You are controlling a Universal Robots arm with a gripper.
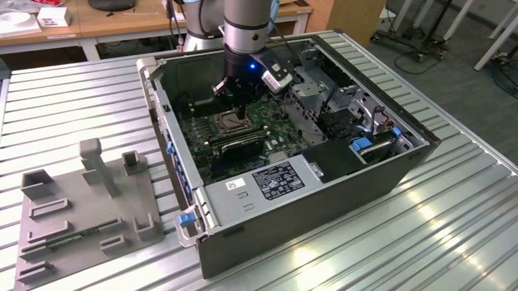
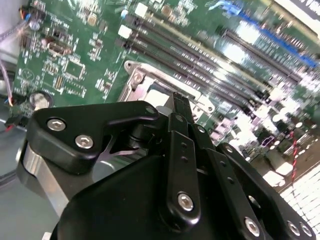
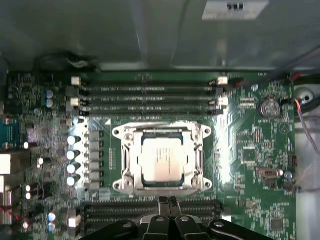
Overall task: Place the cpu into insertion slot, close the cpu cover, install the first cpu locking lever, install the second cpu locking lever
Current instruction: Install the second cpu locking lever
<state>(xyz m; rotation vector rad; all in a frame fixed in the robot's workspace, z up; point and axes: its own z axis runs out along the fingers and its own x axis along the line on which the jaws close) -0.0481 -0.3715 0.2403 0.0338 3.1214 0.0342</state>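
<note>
I see my black gripper (image 3: pixel 167 202) with fingertips pressed together, holding nothing, just beside the metal-rimmed square socket (image 3: pixel 122 159) where the silvery-tan square cpu (image 3: pixel 163 160) sits under its thin silvery frame cover (image 3: pixel 161 133).

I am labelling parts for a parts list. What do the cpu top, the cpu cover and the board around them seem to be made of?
The cpu top looks like matte, pale silvery-tan metal. The cpu cover seems to be thin bright steel, since its edges catch glare. The board is glossy green, probably lacquered laminate; it shows sheen and fine traces.
</note>
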